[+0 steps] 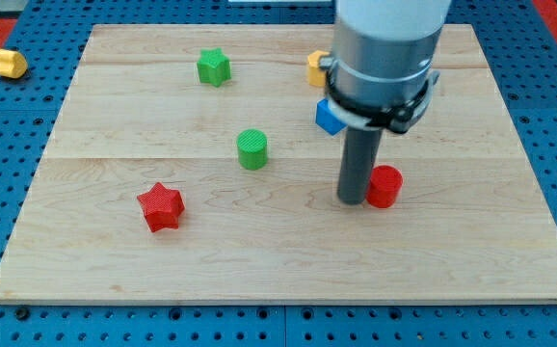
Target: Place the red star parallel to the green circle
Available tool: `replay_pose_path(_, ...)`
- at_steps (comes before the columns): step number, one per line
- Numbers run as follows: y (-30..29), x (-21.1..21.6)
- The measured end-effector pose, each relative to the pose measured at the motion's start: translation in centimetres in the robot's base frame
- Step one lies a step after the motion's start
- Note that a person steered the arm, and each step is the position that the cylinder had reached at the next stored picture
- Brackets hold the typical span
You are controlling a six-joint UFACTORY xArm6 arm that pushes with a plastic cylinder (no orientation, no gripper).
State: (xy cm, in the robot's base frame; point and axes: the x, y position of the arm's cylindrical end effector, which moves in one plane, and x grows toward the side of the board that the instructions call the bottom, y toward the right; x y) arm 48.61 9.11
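The red star [160,206] lies on the wooden board [278,270] at the lower left. The green circle [252,149] stands above and to the right of it, near the board's middle. My tip [353,200] rests on the board to the right of centre, touching or almost touching the left side of a red cylinder [386,186]. My tip is far to the right of the red star and to the lower right of the green circle.
A green star [214,66] sits at the upper left. A blue block [330,117] and a yellow block [317,67] are partly hidden behind the arm. Another yellow block [8,63] lies off the board at the view's upper left.
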Motion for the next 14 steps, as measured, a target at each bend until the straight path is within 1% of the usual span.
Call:
replay_pose_path(1,7.7,-1.2)
replay_pose_path(2,4.5,0.7)
replay_pose_path(3,-3.1,9.1)
replay_pose_path(4,-18.6,10.4)
replay_pose_path(5,-31.3,5.6)
replay_pose_path(6,-29.4,1.5)
replay_pose_path(7,-22.1,3.0)
replay_pose_path(8,-18.2,3.8)
replay_pose_path(9,-22.4,6.4)
replay_pose_path(10,-15.7,5.6)
replay_pose_path(11,-8.5,3.8)
replay_pose_path(12,-5.9,2.2)
replay_pose_path(13,-5.6,4.9)
replay_pose_path(14,-1.9,4.7)
